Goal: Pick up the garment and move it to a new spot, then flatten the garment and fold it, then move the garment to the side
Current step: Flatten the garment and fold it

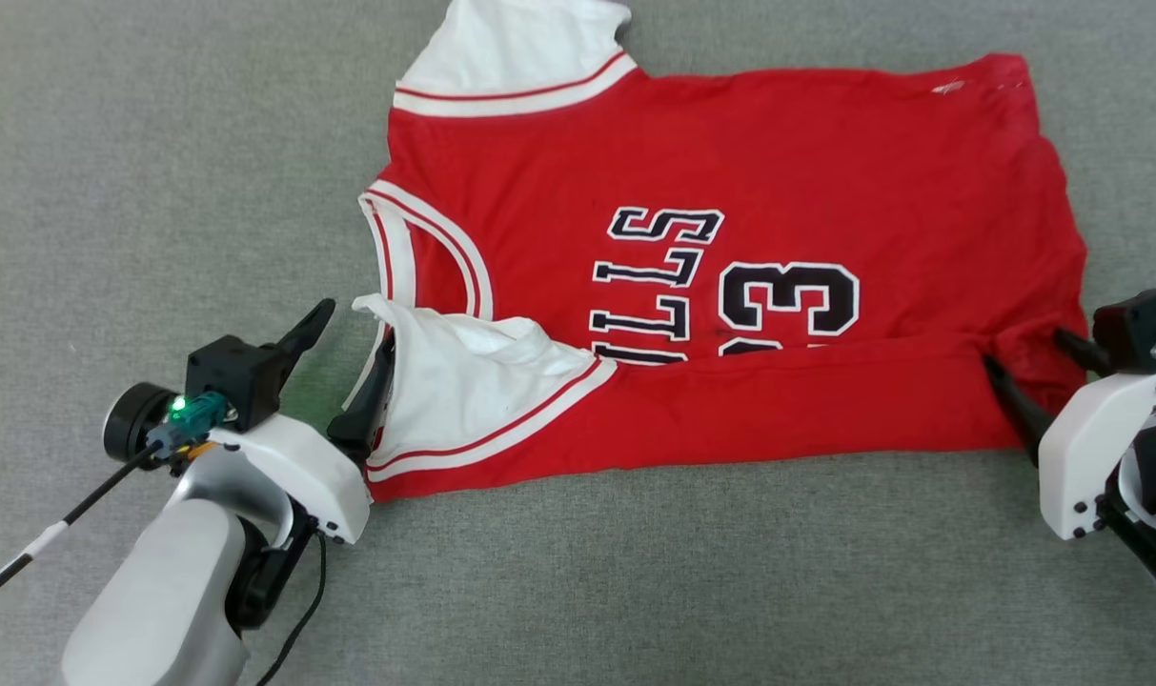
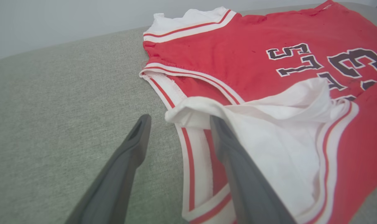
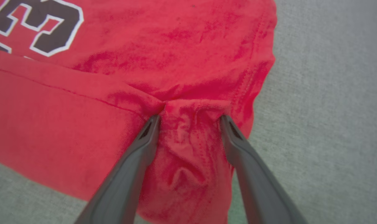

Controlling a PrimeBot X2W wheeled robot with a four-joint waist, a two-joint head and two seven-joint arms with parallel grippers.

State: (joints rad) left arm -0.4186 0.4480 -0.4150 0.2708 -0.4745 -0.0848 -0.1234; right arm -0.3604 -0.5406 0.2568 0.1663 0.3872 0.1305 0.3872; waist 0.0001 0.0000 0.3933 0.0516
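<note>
The red jersey [image 1: 730, 191] is lying spread out on the grey cloth surface [image 1: 158, 143], with its near long side folded up over the bottom of the letters and the number. It is looking soft, thin and light, so it is going to bend and bunch up easily, and it is not likely to break or slip much. A good place to take hold is probably a corner or an edge where the cloth is lying double, because a pinch in the flat middle is only going to lift one layer and make a lump. The left gripper [image 1: 356, 324] is sitting at the collar end, beside the near white sleeve [image 1: 473, 381]. In the left wrist view, the left gripper [image 2: 179, 118] is holding its two fingers wide apart, with one over the grey surface and the other along the sleeve [image 2: 278, 146], and it is pinching nothing. The right gripper [image 1: 1024, 348] is sitting at the other end, at the near bottom corner of the jersey. In the right wrist view, the right gripper [image 3: 190, 118] is also holding its fingers wide apart, and a wrinkled bump of red cloth [image 3: 188, 149] is lying between them, touching both fingers but not being squeezed.
</note>
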